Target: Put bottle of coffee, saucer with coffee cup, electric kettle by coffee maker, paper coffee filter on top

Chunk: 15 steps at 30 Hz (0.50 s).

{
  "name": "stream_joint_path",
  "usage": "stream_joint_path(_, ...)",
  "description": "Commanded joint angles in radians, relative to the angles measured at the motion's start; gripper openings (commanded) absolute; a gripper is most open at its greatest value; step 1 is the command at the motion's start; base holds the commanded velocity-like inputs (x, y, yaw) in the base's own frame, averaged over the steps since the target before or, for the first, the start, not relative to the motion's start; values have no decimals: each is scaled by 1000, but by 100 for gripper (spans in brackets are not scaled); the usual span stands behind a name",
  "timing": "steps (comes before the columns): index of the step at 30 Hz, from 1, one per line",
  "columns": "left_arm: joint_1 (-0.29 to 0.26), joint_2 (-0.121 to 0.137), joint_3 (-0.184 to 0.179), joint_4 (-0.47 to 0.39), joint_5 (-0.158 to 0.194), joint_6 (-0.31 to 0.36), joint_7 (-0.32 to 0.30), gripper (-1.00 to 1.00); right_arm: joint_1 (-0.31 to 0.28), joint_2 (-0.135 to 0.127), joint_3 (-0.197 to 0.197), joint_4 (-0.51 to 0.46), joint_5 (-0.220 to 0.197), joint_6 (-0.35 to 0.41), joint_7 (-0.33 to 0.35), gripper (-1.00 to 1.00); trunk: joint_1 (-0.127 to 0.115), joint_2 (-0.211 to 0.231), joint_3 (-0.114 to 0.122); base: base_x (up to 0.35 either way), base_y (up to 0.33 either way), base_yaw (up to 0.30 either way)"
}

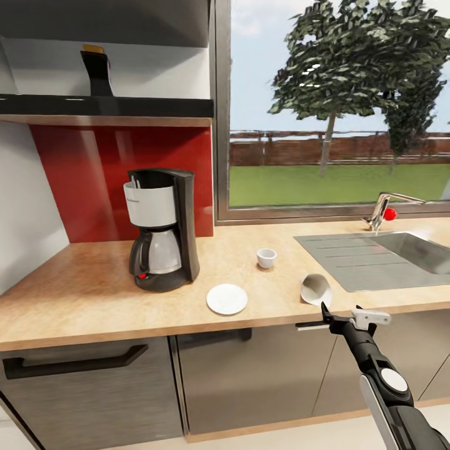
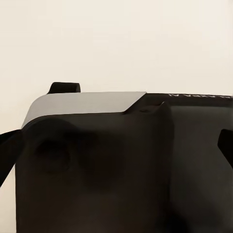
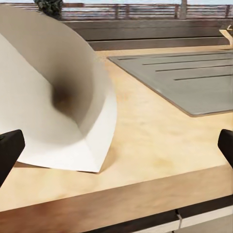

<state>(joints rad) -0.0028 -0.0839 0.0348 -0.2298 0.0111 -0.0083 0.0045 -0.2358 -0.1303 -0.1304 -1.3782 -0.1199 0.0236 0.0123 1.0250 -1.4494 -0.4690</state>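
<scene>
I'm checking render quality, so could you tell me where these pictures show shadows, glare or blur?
Head view: sharp, soft streaky reflections on the red backsplash. Right wrist view: the paper coffee filter looms close, dark shading inside its cone. Left wrist view: a dark, soft-edged housing against a blank pale background.

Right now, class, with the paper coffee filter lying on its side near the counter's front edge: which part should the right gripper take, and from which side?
Probably the thin rim of the paper coffee filter, at its open mouth. The cone lies tipped over with that mouth facing the counter's front edge, where the open right gripper waits. Coming in level from the front, one finger could slip inside the mouth and one outside, pinching the single paper wall.
</scene>
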Motion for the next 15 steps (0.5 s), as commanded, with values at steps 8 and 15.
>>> stream_joint_path(8, 0, 0, 4, 0, 1, -1, 1, 100, 0, 0, 0, -1, -10, 2, 1, 100, 0, -1, -1, 52, -4, 0)
stream_joint_path(15, 0, 0, 4, 0, 1, -1, 0, 100, 0, 0, 0, -1, -10, 2, 1, 100, 0, -1, -1, 21, 0, 0)
